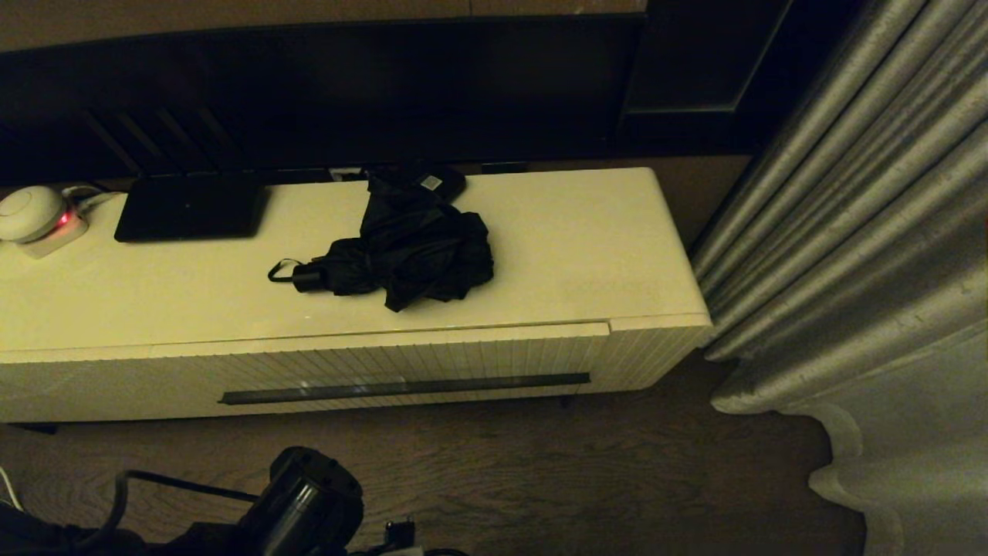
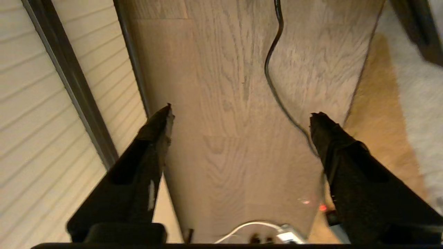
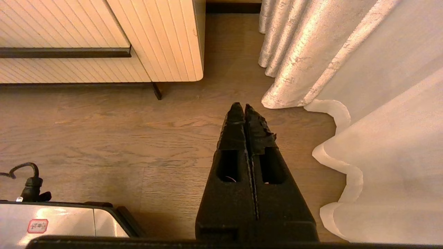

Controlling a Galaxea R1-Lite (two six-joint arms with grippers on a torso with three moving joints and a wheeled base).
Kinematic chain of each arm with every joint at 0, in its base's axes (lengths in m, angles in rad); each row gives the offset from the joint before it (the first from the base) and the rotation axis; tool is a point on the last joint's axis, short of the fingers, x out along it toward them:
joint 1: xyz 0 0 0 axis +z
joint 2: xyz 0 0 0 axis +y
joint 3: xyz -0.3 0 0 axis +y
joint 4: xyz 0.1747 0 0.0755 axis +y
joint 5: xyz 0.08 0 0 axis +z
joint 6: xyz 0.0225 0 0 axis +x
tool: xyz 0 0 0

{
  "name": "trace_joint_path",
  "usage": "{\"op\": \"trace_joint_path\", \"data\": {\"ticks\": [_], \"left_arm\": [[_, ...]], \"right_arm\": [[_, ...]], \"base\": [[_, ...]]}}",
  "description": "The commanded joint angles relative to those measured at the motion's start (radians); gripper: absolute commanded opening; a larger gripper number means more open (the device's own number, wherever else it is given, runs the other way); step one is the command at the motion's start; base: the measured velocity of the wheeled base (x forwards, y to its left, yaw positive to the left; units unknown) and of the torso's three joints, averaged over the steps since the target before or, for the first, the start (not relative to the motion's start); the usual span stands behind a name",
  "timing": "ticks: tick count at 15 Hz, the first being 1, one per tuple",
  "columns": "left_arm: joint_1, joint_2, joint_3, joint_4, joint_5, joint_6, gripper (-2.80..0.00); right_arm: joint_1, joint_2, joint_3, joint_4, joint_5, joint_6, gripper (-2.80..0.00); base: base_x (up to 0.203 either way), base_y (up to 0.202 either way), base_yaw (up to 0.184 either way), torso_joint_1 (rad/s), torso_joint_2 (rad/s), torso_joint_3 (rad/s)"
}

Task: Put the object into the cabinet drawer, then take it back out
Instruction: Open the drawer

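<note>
The object, a black folding umbrella (image 1: 409,255) with bunched fabric, lies on top of the cream cabinet (image 1: 579,247); its short handle and wrist loop (image 1: 289,272) point left. Below it, the cabinet drawer (image 1: 401,359) with its ribbed front and long dark bar handle (image 1: 405,388) shows none of its interior. My left gripper (image 2: 242,112) hangs open and empty over the wooden floor, with the ribbed drawer front (image 2: 34,103) and bar handle (image 2: 72,86) close beside one finger. My right gripper (image 3: 242,107) is shut on nothing, low over the floor near the cabinet's right end.
On the cabinet top stand a flat black device (image 1: 191,207), a small black box with a white sticker (image 1: 432,183) behind the umbrella, and a white round device with a red light (image 1: 31,212). Pale curtains (image 1: 849,232) hang at the right. A dark cable (image 2: 273,69) runs across the floor.
</note>
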Motion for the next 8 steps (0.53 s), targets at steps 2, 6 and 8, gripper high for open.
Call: {"op": "trace_joint_path", "data": {"ticks": [2, 6, 8], "left_arm": [[0.009, 0.038, -0.015, -0.006, 0.008, 0.018, 0.00], [0.015, 0.105, -0.043, -0.025, 0.044, 0.018, 0.00], [0.017, 0.124, -0.048, -0.025, 0.055, 0.021, 0.00]], "right_arm": [[0.000, 0.000, 0.002, 0.000, 0.000, 0.000, -2.80], [0.000, 0.000, 0.002, 0.000, 0.000, 0.000, -2.80], [0.000, 0.000, 0.002, 0.000, 0.000, 0.000, -2.80]], "base": [[0.000, 0.000, 0.000, 0.000, 0.00, 0.000], [0.000, 0.000, 0.000, 0.000, 0.00, 0.000], [0.000, 0.000, 0.000, 0.000, 0.00, 0.000]]}}
